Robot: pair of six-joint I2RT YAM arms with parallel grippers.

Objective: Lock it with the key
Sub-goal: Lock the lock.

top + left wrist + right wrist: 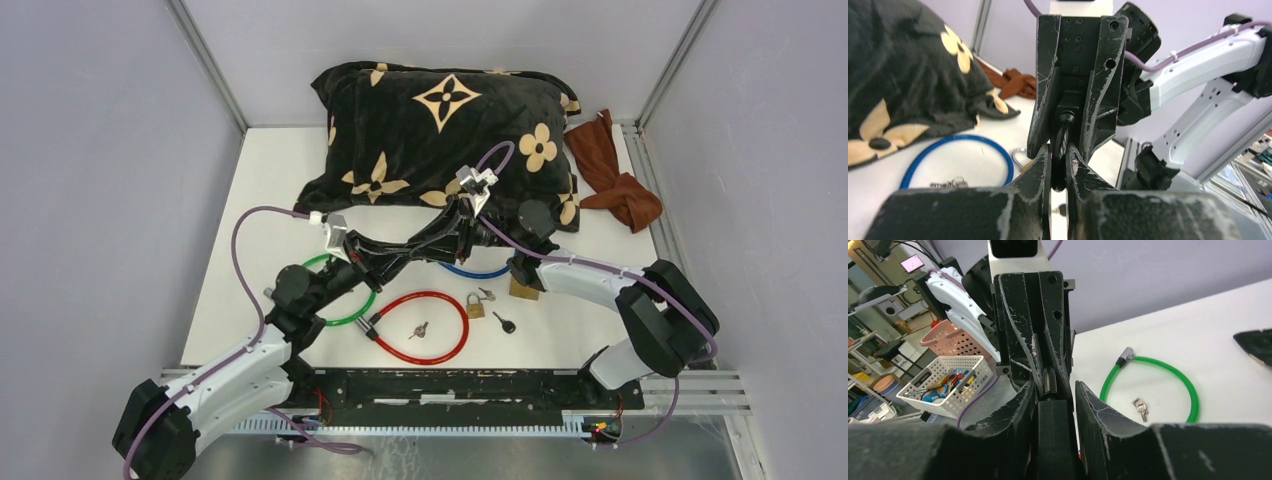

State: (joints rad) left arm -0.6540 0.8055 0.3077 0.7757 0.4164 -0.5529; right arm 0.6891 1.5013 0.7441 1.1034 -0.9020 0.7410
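Observation:
My two grippers meet tip to tip above the middle of the table, in front of the pillow. My left gripper is shut on the black head of a key. My right gripper faces it and is shut on a black lock body. In the right wrist view a black cylinder sits at the end of that body, between the left gripper's fingers. The blue cable lies on the table below them. Whether the key's blade is in the lock is hidden.
A black flowered pillow lies at the back, with a brown cloth to its right. A green cable lock, a red cable lock, two brass padlocks and loose keys lie near the front.

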